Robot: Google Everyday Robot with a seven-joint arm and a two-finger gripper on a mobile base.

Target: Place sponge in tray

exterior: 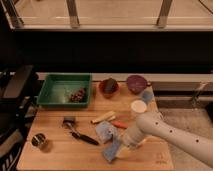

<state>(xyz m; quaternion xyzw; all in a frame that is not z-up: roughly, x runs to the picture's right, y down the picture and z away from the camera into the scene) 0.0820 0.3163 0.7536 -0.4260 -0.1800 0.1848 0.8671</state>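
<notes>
The green tray (52, 95) stands at the table's back left, with a small dark reddish item (77, 95) inside it. A bluish piece that looks like the sponge (111, 151) is near the table's front edge, right of centre, far from the tray. My white arm reaches in from the lower right. My gripper (122, 147) is down at the sponge's right side and touches or overlaps it. A second bluish flat piece (104, 131) lies just above it.
A black-handled brush (82, 136) and a metal cup (39, 141) lie front left. A yellow item (102, 118), an orange stick (119, 125) and a white cup (138, 106) sit mid-table. Behind them are a brown bowl (109, 87) and a dark red bowl (136, 82).
</notes>
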